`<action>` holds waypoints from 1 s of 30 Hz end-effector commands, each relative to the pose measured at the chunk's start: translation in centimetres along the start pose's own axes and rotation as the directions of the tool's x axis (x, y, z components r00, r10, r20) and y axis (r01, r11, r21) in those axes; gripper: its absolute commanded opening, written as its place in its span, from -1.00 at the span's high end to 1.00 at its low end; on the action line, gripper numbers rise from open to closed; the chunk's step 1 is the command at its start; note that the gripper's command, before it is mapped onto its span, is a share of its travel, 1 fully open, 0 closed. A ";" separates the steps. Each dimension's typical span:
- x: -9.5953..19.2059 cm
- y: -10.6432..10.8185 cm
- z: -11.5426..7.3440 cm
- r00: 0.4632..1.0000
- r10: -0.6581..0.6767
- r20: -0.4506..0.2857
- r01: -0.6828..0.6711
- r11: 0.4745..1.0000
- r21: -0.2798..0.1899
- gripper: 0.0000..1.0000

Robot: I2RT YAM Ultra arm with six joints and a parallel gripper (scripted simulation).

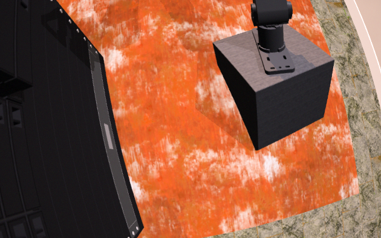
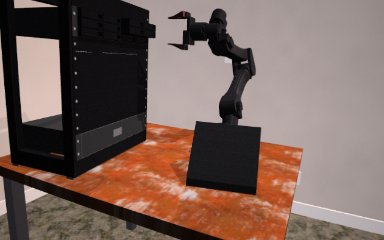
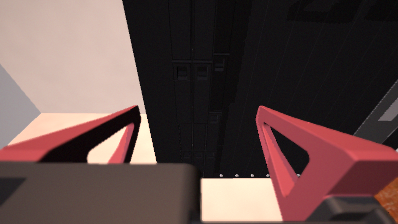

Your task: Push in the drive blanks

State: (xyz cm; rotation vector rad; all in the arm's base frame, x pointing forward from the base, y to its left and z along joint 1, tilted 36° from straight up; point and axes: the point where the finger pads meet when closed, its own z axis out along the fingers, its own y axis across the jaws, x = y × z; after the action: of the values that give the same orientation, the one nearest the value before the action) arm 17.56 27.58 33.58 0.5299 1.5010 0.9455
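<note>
The black rack (image 2: 79,88) stands at the left end of the table. Its drive blanks (image 2: 116,25) fill three rows at the top of its front face. Some stick out, one near the middle (image 2: 125,24) and some at the right end (image 2: 150,30). From above, the rack (image 1: 39,121) fills the left side, with a protruding block (image 1: 3,78). My gripper (image 2: 170,30) is open and empty. It is level with the blank rows, a short gap to their right, pointing at the rack. In the wrist view the red fingers frame dark blanks (image 3: 192,72). It touches nothing.
The arm stands on a black pedestal block (image 2: 224,156) on the orange table, also visible from above (image 1: 275,87). A grey panel (image 2: 113,135) runs along the rack's lower front. The table edge is near the rack's left foot.
</note>
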 end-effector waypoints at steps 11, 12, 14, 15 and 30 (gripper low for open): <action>0.0 0.7 -0.3 1.000 0.010 -0.002 -0.010 1.000 -0.024 -1.00; 0.0 0.7 -0.3 1.000 0.010 -0.002 -0.010 1.000 -0.024 -1.00; 0.0 0.4 -0.4 1.000 0.003 0.001 -0.003 1.000 -0.017 -1.00; -0.1 0.2 -0.7 1.000 0.003 0.002 -0.003 1.000 -0.017 -1.00; 0.3 0.5 -3.7 1.000 -0.016 -0.001 0.016 1.000 -0.016 -1.00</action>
State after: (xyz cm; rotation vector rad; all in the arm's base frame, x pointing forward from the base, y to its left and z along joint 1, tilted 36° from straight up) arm 14.22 27.07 33.69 0.5197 1.5100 0.9488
